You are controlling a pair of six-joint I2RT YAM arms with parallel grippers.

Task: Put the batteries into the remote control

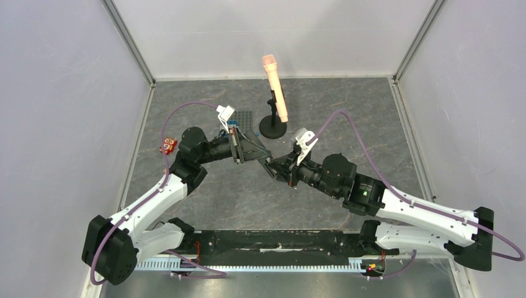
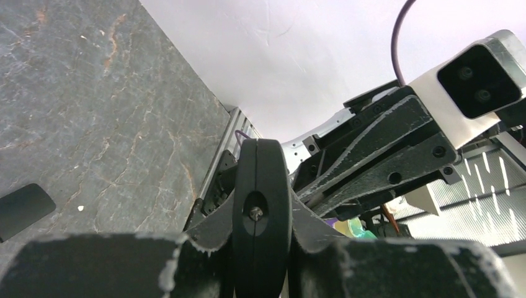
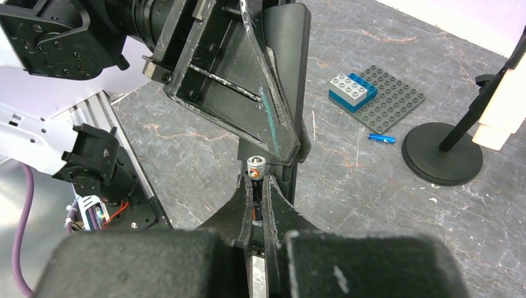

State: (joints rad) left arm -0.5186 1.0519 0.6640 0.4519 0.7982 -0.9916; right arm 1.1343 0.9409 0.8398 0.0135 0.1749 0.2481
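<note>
Black plastic fills your left claw (image 1: 251, 150): it is clenched on the remote (image 3: 291, 62), holding it up off the surface (image 3: 347, 186) with one end pointing down toward your other arm. Your right claw (image 3: 255, 186) is clenched on one battery (image 3: 256, 166), whose silver tip pokes out above the fingertips, right at the remote's lower end. Whether tip and remote touch, you cannot tell from these views, and the compartment itself is hidden.

Judging by that, the task is at an early stage, with no battery seated as far as the views show. The second battery (image 3: 381, 138), a slim blue one, lies on the surface between the grey brick plate (image 3: 397, 99) and the round base of the microphone stand (image 3: 441, 154), well apart from both claws. A small flat black piece (image 2: 22, 210), probably the back cover, lies on the surface off to the side. Left to do: seat this battery, fetch and seat the other, then refit the cover.
</note>
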